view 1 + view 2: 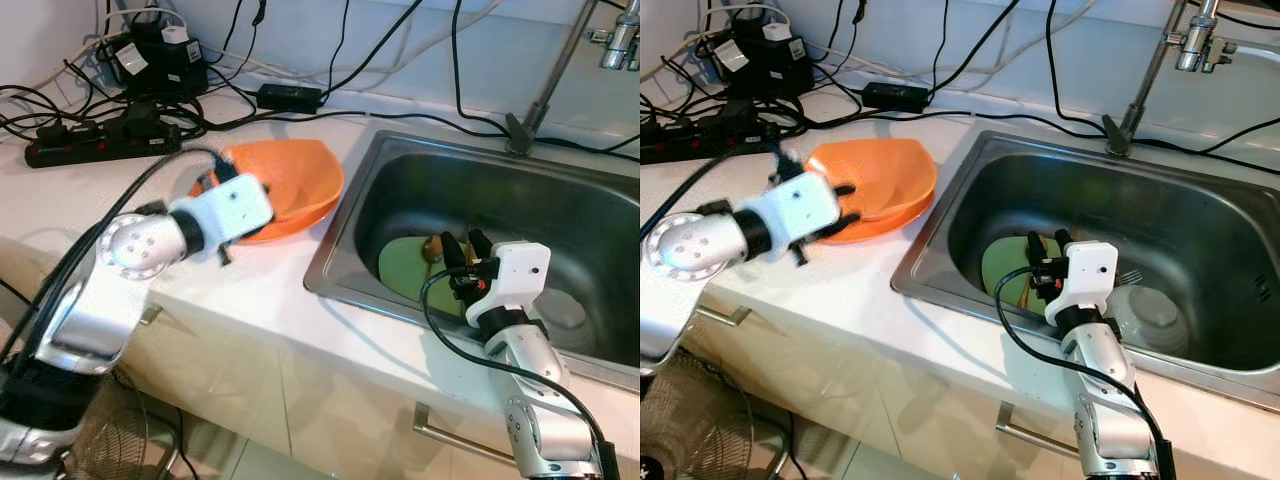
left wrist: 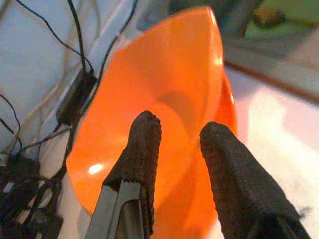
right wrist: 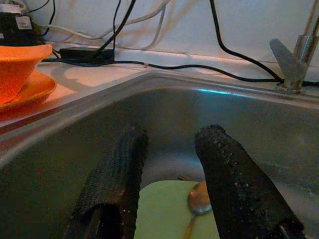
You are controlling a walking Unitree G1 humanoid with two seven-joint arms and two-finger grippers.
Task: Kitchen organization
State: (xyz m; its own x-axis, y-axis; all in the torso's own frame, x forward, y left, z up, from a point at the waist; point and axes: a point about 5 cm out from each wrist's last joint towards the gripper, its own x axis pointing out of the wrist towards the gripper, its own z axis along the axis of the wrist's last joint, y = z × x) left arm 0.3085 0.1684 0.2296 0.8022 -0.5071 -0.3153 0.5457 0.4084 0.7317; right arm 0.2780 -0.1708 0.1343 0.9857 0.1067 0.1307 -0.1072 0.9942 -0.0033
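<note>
Beside the sink [image 1: 350, 215], on the white table [image 1: 250, 290], the left pincer [image 2: 177, 149] hovers at an orange bowl [image 1: 290, 180] stacked on an orange plate [image 3: 27, 89], fingers apart and gripping nothing. The right pincer [image 3: 169, 159], fingers likewise apart and empty, reaches into the basin above a green plate [image 1: 1002, 262] and spoon [image 3: 199, 201].

orange bowl [image 1: 290, 175] tilted on orange plate [image 1: 875, 225]; green plate [image 1: 410, 265] with spoon [image 3: 197, 204] in sink [image 1: 560, 190].

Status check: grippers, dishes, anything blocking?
Left gripper open at orange bowl on counter. Right gripper open, over green plate and spoon in sink. Nothing blocking.
</note>
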